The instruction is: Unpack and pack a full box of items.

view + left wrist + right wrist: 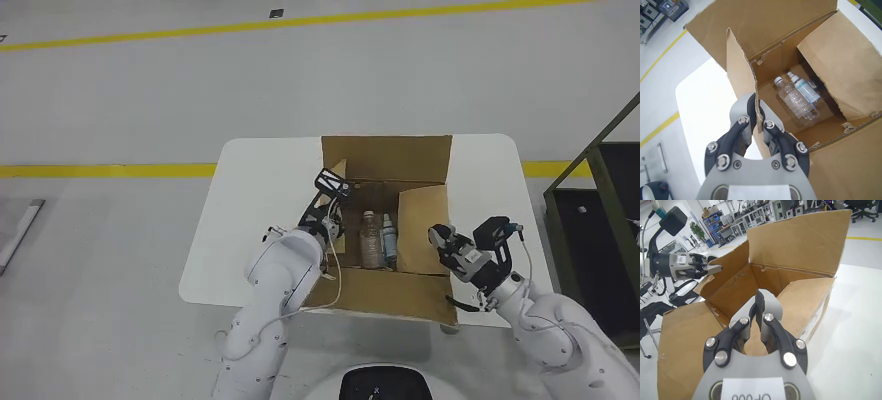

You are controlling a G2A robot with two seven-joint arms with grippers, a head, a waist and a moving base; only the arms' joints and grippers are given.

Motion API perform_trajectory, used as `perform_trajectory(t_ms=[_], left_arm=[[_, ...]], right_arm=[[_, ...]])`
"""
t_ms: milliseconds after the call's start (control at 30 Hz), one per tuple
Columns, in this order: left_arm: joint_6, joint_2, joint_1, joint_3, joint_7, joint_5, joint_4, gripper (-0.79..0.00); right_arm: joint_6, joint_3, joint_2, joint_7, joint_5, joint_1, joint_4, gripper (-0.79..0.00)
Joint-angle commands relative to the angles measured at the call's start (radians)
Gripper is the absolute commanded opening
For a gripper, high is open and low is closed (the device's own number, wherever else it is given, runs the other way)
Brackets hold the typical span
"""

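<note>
Brown cardboard box [385, 160], open at middle of white table [250, 200]: clear plastic bottle [795, 100] and white spray bottle [804, 89] lie inside, necks toward far edge, nearer left gripper [757, 109] pinching side flap [738, 66]; right gripper [760, 302] closed, empty.

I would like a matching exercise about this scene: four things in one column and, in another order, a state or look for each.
1. left claw
2. right claw
3. clear bottle
4. spray bottle

a. labelled, white nozzle
b. shut on the side flap
c. transparent, white cap
d. shut, near the opposite flap

Pairs: 1-b, 2-d, 3-c, 4-a
</note>
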Motion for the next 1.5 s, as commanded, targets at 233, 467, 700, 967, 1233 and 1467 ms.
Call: perform_trajectory(t_ms=[233,467,700,967,1233,1467], left_arm=[[-0.050,0.021,-0.008,-0.030,-0.013,0.237,0.006,0.000],[-0.055,0.031,-0.012,-0.078,0.012,0.305,0.021,0.000],[-0.051,0.035,-0.012,-0.097,0.014,0.344,0.037,0.000],[-0.069,0.044,-0.016,-0.126,0.037,0.415,0.074,0.000],[-0.055,0.044,-0.019,-0.120,0.057,0.448,0.135,0.000],[-0.034,0.042,-0.026,-0.120,0.069,0.449,0.077,0.000]], right_arm=[[0.013,-0.011,0.000,0.020,-0.007,0.009,0.007,-0.785],[0.036,-0.006,0.001,0.022,-0.004,0.006,0.010,-0.785],[0.078,-0.015,-0.001,0.036,0.000,0.016,0.038,-0.785],[0.107,-0.031,-0.003,0.086,0.027,0.029,0.071,-0.785],[0.114,-0.041,-0.004,0.101,0.049,0.049,0.084,-0.785],[0.095,0.032,-0.005,-0.045,0.152,0.006,0.016,-0.785]])
